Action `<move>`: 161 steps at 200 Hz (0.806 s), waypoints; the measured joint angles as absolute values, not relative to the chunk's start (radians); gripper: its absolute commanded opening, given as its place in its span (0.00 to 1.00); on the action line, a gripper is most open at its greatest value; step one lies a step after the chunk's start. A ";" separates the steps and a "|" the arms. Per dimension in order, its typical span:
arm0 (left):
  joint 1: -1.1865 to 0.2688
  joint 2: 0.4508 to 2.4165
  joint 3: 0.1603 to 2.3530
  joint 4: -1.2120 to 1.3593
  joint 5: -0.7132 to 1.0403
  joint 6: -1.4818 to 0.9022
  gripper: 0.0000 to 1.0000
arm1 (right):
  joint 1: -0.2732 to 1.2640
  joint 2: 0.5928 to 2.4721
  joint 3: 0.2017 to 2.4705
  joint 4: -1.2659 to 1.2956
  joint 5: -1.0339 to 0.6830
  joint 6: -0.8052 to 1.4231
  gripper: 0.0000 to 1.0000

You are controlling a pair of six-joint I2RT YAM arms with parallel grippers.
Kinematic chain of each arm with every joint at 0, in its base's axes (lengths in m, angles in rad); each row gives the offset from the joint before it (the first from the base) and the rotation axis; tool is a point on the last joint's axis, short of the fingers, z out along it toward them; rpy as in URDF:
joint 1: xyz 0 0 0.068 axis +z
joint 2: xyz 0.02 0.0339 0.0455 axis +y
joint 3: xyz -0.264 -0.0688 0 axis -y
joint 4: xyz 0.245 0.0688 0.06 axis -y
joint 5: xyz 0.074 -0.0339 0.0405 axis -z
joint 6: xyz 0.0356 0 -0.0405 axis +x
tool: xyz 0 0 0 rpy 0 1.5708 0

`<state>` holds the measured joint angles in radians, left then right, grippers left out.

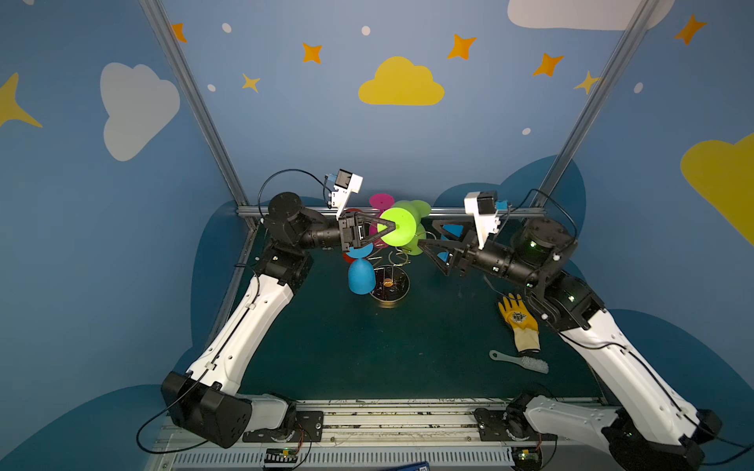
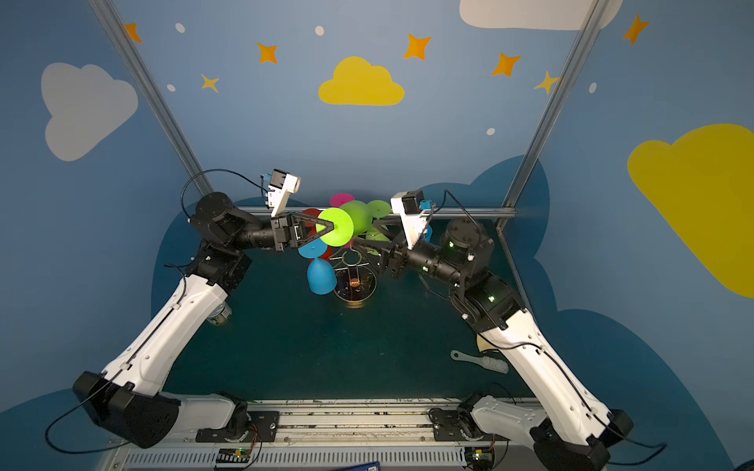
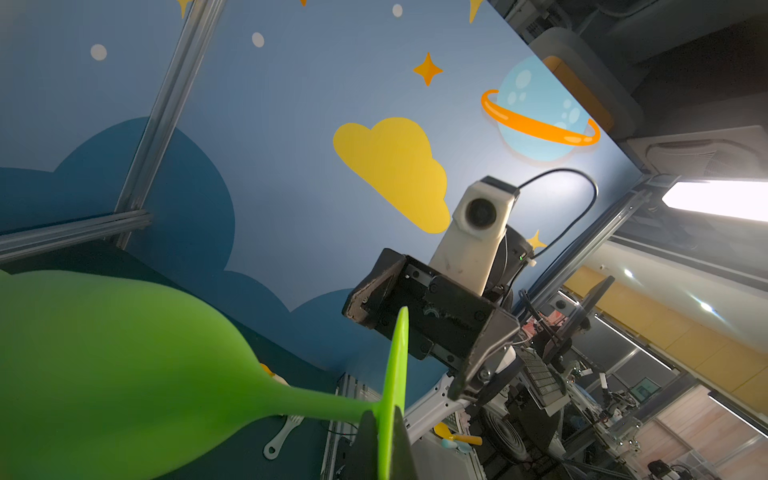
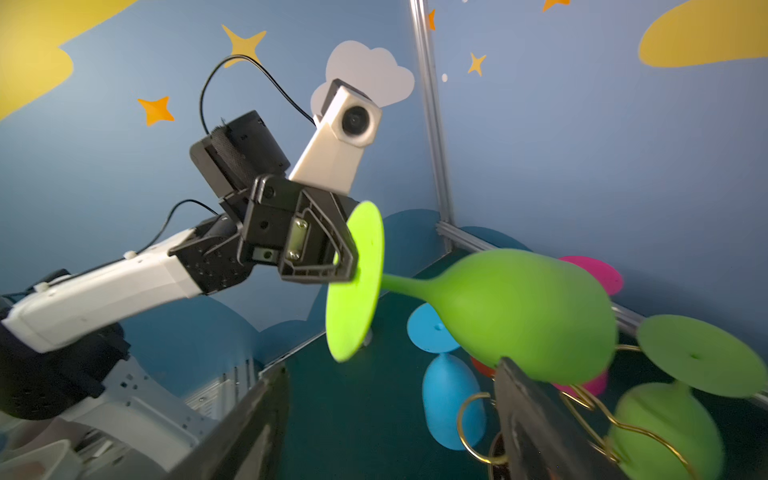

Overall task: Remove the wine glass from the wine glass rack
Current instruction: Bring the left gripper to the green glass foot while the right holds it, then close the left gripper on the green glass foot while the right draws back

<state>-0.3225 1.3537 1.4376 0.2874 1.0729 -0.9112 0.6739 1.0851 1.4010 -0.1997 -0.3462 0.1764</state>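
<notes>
- The left gripper (image 4: 351, 266) is clamped on the disc foot of the lime wine glass (image 4: 528, 316); the right wrist view shows this pinch from the side, the top views from over the disc
- The glass lies sideways, up over the wine glass rack (image 1: 402, 285), whose dark base shows in both top views
- The right gripper (image 3: 432, 328) is spread wide beside the bowl, holding nothing
- A yellow glove (image 1: 520, 322) shows whole in a top view

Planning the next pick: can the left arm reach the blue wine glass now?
Probably not: the left gripper is shut on the foot of the green wine glass, though the blue wine glass hangs nearby.
</notes>
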 measured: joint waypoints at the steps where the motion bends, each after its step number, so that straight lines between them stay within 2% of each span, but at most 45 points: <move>1: -0.322 1.354 1.438 0.289 1.073 -0.913 0.04 | 0.673 1.082 1.398 -0.199 -0.342 0.173 0.84; 37: -0.309 1.386 1.464 0.346 1.083 -1.035 0.04 | 0.625 1.005 1.277 -0.117 -0.284 0.001 0.89; 80: -0.309 1.399 1.481 0.349 1.092 -1.090 0.04 | 0.598 1.053 1.159 0.028 -0.366 -0.194 0.92; 117: -0.309 1.399 1.509 0.334 1.106 -1.113 0.04 | 0.585 1.122 1.156 0.115 -0.461 -0.316 0.93; 161: -0.309 1.399 1.511 0.327 1.113 -1.134 0.04 | 0.575 1.223 1.215 0.190 -0.499 -0.356 0.93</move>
<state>-0.3092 1.3994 1.5108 0.3271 1.1126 -1.1339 0.5747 1.2228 1.2152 0.1898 -0.4988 -0.3561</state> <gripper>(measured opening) 0.049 0.930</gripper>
